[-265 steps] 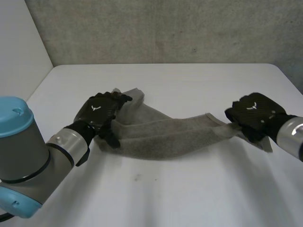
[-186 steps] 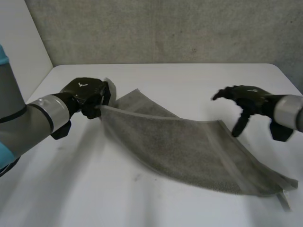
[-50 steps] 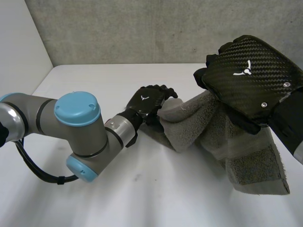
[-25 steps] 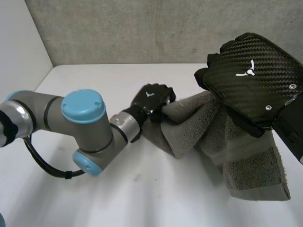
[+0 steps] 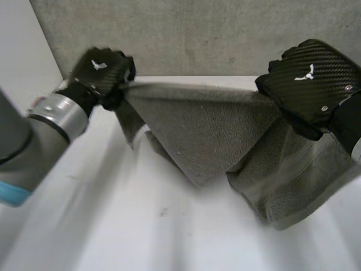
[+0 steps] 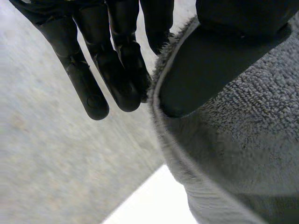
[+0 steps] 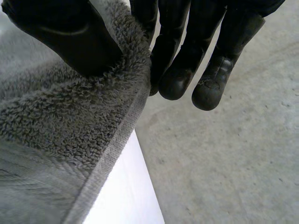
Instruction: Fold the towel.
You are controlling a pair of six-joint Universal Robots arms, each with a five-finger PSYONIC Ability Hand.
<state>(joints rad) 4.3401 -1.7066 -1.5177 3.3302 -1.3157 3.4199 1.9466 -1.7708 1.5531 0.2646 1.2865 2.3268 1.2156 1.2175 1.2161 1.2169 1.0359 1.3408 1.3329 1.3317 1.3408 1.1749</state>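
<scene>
Outward and upward goes our left robot hand since half a second ago: it was close beside the right robot hand then, and now it is well apart from it, so the towel's top edge runs stretched between the two.

We see the white bench, smooth and matte, below the cloth. The grey terry towel is held up in the air, its pile looped and fuzzy, with a flatter woven band along the hem. It hangs in a doubled, pointed drape under the middle and a heavier fold under our right robot hand. We cannot tell whether the lowest fold touches the bench.

Each robot hand grips the top hem. Our left one pinches it between its thumb and fingers, and our right one does likewise at the opposite end.

We judge this step to be spreading the towel flat before folding. To do it well, we should keep both pinches firm, hold the edge level and taut, and lower the cloth slowly so that the hanging folds lay out without bunching.
</scene>
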